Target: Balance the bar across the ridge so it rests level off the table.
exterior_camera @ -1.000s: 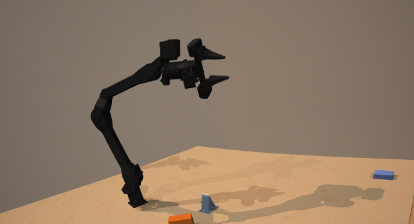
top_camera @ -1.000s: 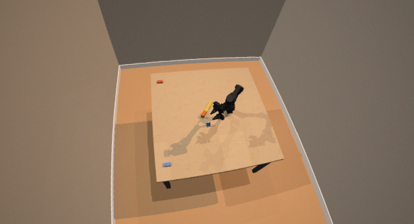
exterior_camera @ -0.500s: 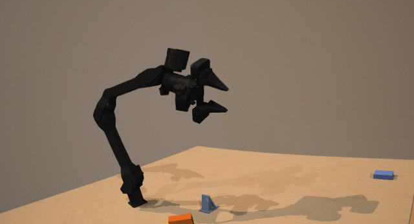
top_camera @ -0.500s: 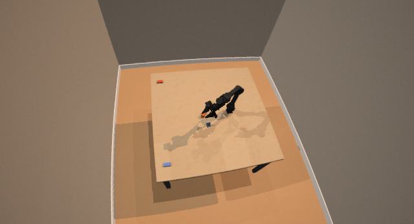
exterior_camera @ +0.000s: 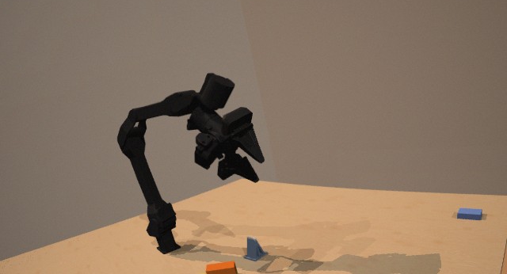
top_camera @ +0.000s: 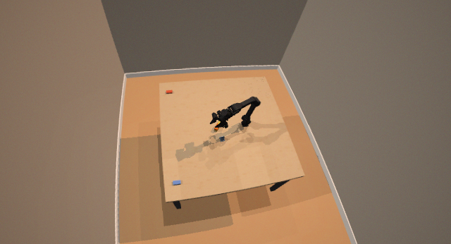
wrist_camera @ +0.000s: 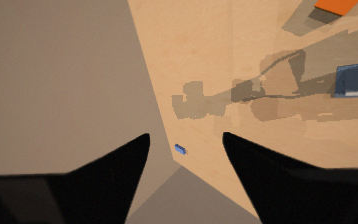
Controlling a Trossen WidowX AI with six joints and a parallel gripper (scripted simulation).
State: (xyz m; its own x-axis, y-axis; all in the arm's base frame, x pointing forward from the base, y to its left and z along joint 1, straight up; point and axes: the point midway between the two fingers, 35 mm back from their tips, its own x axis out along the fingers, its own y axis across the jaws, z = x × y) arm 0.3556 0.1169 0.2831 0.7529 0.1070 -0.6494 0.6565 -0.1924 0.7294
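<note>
One arm, one gripper (exterior_camera: 253, 165), matte black, faceted. Its two fingers are wedge-shaped, tapering to points, spread apart with nothing between them. In the exterior view it hangs mid-frame, well above the bench (exterior_camera: 356, 226), angled down.

One bar (exterior_camera: 222, 268): long, part orange, part yellow, only its end shows at the bottom edge of the exterior view, lying on the bench. In the top view it's a small orange patch (top_camera: 216, 128) right below the fingers; in the wrist view it sits in the upper right corner (wrist_camera: 335, 6).

One ridge (exterior_camera: 253, 249): small blue upright wedge with a flat foot, centre-bottom of the exterior view, just right of the bar, not touching it. Wrist view shows it at the right edge (wrist_camera: 357, 80).

Two small flat blocks near the bench corners: one blue (top_camera: 176, 183), lower left in the top view; one red (top_camera: 169, 92), upper left.

Bench top is pale, speckled wood-look, square, on dark legs.
</note>
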